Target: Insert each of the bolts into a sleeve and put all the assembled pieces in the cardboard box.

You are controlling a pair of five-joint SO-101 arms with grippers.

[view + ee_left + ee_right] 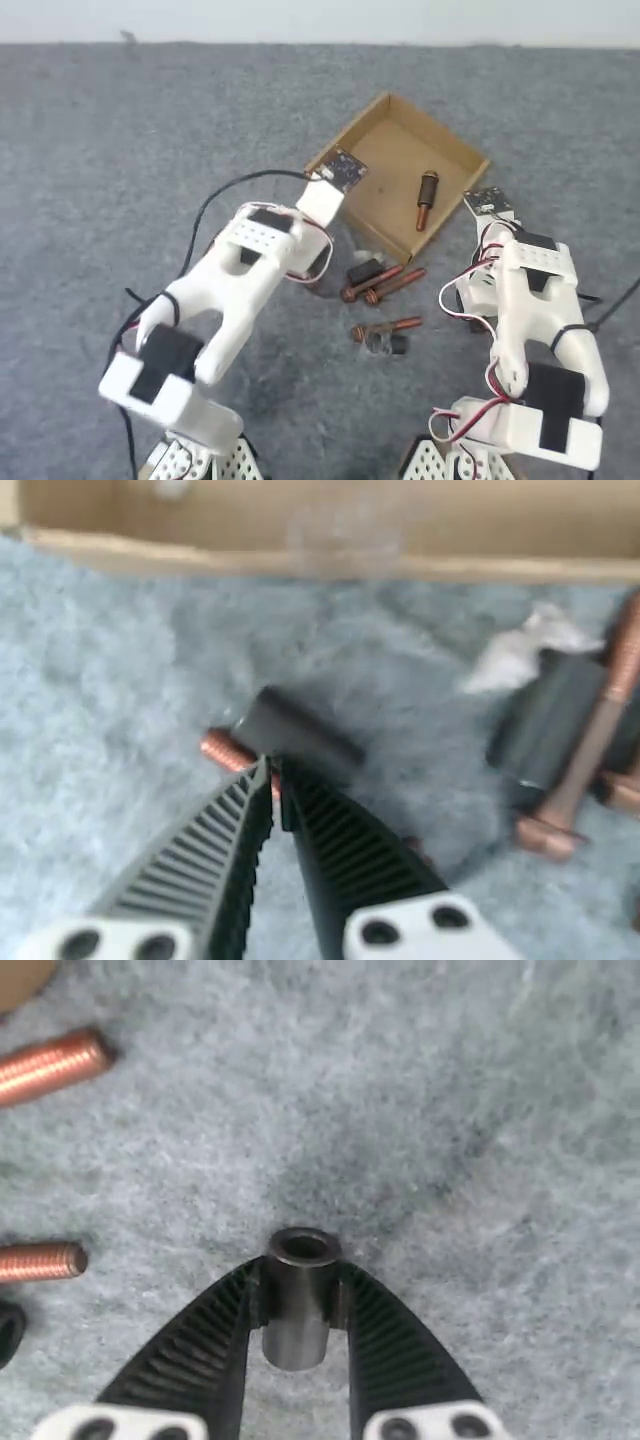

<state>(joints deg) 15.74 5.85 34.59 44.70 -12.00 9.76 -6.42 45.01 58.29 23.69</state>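
At the centre of the right wrist view, a dark sleeve (pixel 297 1330) lies on its side with its bore facing the camera. Your right gripper (pixel 300 1275) has its fingers clamped on either side of it, over the grey surface (pixel 480 1110). Two threaded bolt ends (pixel 55 1065) lie at the left of that frame.

In the lower middle of the left wrist view, your left gripper (pixel 273 780) has its fingers shut and empty, over a copper bolt (pixel 222 750), with a second sleeve (pixel 300 735) right at their tips. At the right edge, a loose bolt (pixel 590 730) lies across a third sleeve (pixel 540 730).

In the high view, the cardboard box (pixel 350 130) sits at upper centre with one assembled piece (pixel 427 200) inside.
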